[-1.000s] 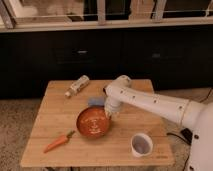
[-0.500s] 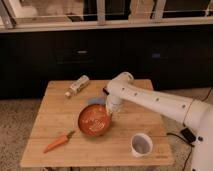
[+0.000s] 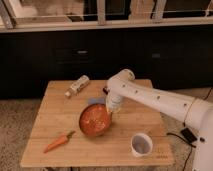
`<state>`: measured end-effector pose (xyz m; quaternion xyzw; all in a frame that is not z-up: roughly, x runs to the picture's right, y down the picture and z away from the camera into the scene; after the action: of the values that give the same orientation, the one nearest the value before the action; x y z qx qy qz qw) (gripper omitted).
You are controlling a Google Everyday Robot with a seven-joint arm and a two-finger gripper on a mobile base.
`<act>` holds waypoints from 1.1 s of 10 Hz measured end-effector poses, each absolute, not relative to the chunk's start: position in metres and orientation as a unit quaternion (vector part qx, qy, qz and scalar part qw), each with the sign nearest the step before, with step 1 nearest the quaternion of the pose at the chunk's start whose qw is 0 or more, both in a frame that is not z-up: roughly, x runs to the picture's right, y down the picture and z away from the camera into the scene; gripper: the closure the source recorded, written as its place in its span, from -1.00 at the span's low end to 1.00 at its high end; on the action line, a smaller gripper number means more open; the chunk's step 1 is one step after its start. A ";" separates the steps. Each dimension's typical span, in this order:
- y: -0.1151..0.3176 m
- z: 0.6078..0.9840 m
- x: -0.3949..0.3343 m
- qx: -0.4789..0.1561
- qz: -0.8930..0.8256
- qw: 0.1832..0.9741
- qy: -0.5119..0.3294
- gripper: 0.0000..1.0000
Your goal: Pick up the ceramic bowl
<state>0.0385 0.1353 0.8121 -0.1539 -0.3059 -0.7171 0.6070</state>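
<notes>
The ceramic bowl point(image 3: 93, 121) is glossy orange-red with a pale pattern inside and sits near the middle of the wooden table point(image 3: 55, 107). It is tilted, with its inside turned toward the camera and its right rim raised. My gripper point(image 3: 110, 113) reaches down from the white arm point(image 3: 150, 97) and is shut on the bowl's upper right rim. The fingertips are partly hidden by the rim.
A small blue-grey object point(image 3: 96, 101) lies just behind the bowl. A bottle point(image 3: 77, 85) lies on its side at the back left. A carrot point(image 3: 58, 142) lies at the front left. A white cup point(image 3: 141, 144) stands at the front right, near the table edge.
The gripper moved up a little, still closed on the bowl's right rim. The bowl has tipped up from lying flat, so more of its inside now faces the camera.
</notes>
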 end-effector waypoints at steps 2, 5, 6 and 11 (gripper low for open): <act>0.131 0.808 0.042 -0.155 -0.717 0.607 -0.306 0.87; 0.123 0.802 0.040 -0.154 -0.717 0.607 -0.306 0.87; 0.121 0.801 0.041 -0.154 -0.717 0.607 -0.306 0.87; 0.109 0.790 0.044 -0.153 -0.716 0.609 -0.305 0.87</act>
<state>0.0435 0.1092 0.7904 -0.1525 -0.3055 -0.7157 0.6093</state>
